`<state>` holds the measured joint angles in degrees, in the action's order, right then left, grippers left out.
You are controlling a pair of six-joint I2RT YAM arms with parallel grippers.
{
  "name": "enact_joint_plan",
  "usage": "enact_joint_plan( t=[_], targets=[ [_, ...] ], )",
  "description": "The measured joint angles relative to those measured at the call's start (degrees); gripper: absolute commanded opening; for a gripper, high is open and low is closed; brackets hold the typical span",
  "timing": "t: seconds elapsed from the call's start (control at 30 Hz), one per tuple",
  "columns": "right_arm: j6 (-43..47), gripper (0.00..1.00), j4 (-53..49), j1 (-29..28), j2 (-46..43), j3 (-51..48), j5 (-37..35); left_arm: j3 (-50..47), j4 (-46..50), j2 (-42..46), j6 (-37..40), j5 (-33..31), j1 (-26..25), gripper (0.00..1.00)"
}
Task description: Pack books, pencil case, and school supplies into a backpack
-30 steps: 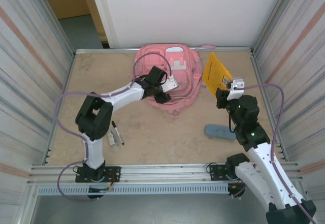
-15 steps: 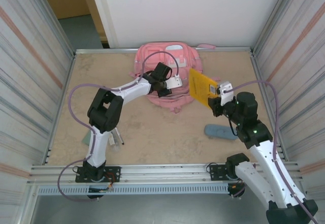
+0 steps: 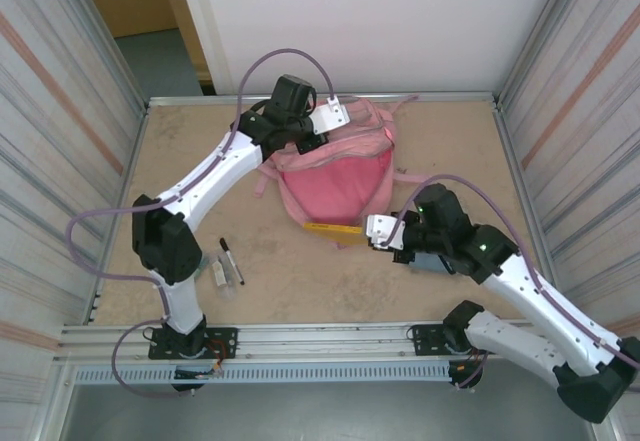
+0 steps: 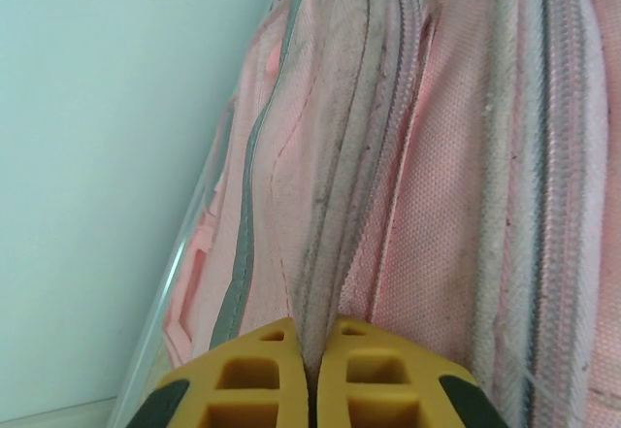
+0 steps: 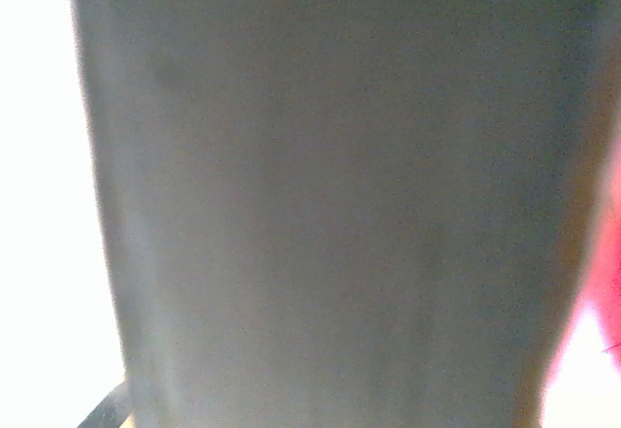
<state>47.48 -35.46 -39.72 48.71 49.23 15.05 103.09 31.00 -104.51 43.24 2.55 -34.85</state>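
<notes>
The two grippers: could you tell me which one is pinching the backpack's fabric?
The left gripper: its yellow fingers clamp a fold of the pink backpack; the right gripper holds the yellow booklet.

Soft, even light falls from above onto the bench (image 3: 300, 281), leaving only faint, short shadows. The overhead view is sharp, though the side walls (image 3: 60, 161) splay outward at the edges. Up close, the weave of the backpack (image 4: 427, 156) is crisp. The right wrist view is grey blur, blown white along its left edge.
</notes>
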Motion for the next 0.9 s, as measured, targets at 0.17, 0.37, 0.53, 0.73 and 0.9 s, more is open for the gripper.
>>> enact_joint_plan(
  t=[0.17,0.37,0.53,0.73,0.9],
  targets=[
    [10.0,0.0,8.4,-1.1,4.2,0.4,-6.5,0.0,2.2,0.5,-1.0,0.9,-0.9,0.0],
    [17.7,0.0,21.9,-1.9,13.3,0.4,-15.1,-0.3,2.2,0.7,-2.4,1.9,-1.2,0.0],
    [23.3,0.0,29.8,-1.4,21.5,0.6,-21.2,-0.4,2.2,0.7,-3.3,2.8,-1.0,0.0],
    [27.0,0.0,43.5,1.9,35.6,2.2,-29.9,-0.4,2.2,0.9,-4.5,4.6,-0.5,0.0],
    [28.7,0.08,52.7,2.4,46.4,7.3,-34.2,-0.4,2.2,0.9,-4.6,5.3,-0.3,0.0]
  ],
)
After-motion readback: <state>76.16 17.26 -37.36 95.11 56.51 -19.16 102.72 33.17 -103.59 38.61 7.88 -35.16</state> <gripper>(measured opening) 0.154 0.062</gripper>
